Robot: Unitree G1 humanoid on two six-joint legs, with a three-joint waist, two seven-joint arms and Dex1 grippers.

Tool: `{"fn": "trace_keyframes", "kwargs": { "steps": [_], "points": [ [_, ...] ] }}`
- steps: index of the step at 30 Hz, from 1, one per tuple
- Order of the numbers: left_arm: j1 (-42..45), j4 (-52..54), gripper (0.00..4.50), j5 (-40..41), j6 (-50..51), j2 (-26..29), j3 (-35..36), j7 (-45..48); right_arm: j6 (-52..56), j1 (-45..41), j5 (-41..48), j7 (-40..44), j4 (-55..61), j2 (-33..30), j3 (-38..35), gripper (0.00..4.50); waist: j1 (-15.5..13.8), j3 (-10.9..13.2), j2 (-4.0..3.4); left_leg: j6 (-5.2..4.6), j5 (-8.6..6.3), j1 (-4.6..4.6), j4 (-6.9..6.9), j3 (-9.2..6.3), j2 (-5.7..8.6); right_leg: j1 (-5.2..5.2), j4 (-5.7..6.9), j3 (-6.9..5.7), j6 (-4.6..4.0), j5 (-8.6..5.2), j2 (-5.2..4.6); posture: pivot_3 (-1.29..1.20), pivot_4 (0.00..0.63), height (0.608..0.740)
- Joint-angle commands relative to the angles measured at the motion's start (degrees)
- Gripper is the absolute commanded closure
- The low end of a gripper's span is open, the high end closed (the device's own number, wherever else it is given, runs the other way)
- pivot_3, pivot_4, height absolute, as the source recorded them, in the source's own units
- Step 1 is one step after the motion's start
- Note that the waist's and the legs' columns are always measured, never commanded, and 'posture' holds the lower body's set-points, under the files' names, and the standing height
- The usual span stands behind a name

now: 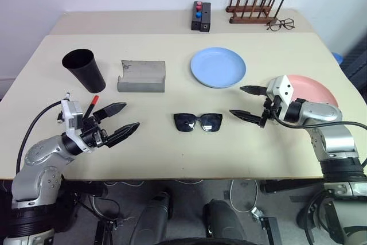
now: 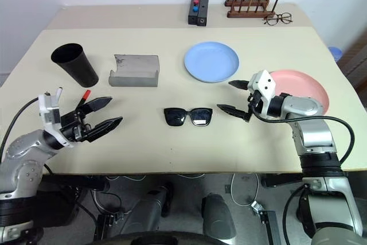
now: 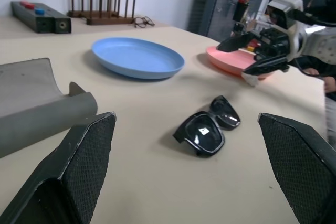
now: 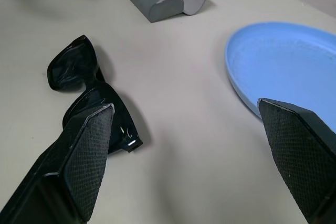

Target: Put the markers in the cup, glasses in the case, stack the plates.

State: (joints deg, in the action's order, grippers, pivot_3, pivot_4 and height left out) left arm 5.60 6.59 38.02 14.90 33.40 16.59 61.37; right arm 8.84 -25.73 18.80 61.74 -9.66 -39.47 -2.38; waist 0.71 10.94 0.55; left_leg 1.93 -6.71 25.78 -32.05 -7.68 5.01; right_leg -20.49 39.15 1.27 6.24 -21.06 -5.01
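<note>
Between the wide-open, empty left pincer [image 1: 121,121] and right pincer [image 1: 248,102] lie the sunglasses [image 1: 198,122], untouched

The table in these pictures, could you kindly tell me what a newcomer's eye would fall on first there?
Most likely the black-framed sunglasses with dark lenses, lying folded near the middle of the beige table, flanked by the open left gripper and open right gripper. Next, the round light blue plastic plate behind them and the salmon pink plate partly hidden behind the right arm. At the far left stands the tall black tapered cup, beside the grey felt-like case.
</note>
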Motion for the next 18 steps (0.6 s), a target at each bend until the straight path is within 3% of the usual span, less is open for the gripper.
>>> {"fn": "trace_keyframes", "kwargs": {
  "steps": [1, 9, 18],
  "points": [
    [2.34, -1.05, 0.00, -1.77, -2.83, 0.13, 0.41, -1.11, -0.12, -0.02, 0.41, -0.61, 2.43, -0.32, -1.27, 0.02, -0.03, 0.00, 0.00, 0.00, 0.00, 0.00, 0.00, 0.00, 0.00, 0.00, -0.01, 0.00, 0.00, 0.00, 0.00, 0.00, 0.150, 0.737],
    [2.53, -4.27, 0.00, -2.81, -3.34, 3.65, 4.85, -4.00, -0.53, -0.15, 0.06, -2.36, 3.91, 2.34, 0.38, 0.02, 0.40, 0.00, 0.00, -0.01, 0.00, 0.00, 0.03, 0.00, -0.03, -0.02, -0.02, -0.01, 0.15, 0.08, 0.03, 0.00, 0.150, 0.737],
    [1.63, -8.33, 0.00, -7.02, -3.01, 9.96, 11.72, -11.77, 6.63, -4.47, 3.18, -5.41, 10.57, 11.05, 4.58, 0.02, 0.02, 0.01, -0.01, 0.07, -0.05, 0.03, 0.06, -0.04, -0.02, -0.08, -0.02, 0.02, 0.02, 0.01, 0.02, 0.00, 0.150, 0.737]
  ]
}}
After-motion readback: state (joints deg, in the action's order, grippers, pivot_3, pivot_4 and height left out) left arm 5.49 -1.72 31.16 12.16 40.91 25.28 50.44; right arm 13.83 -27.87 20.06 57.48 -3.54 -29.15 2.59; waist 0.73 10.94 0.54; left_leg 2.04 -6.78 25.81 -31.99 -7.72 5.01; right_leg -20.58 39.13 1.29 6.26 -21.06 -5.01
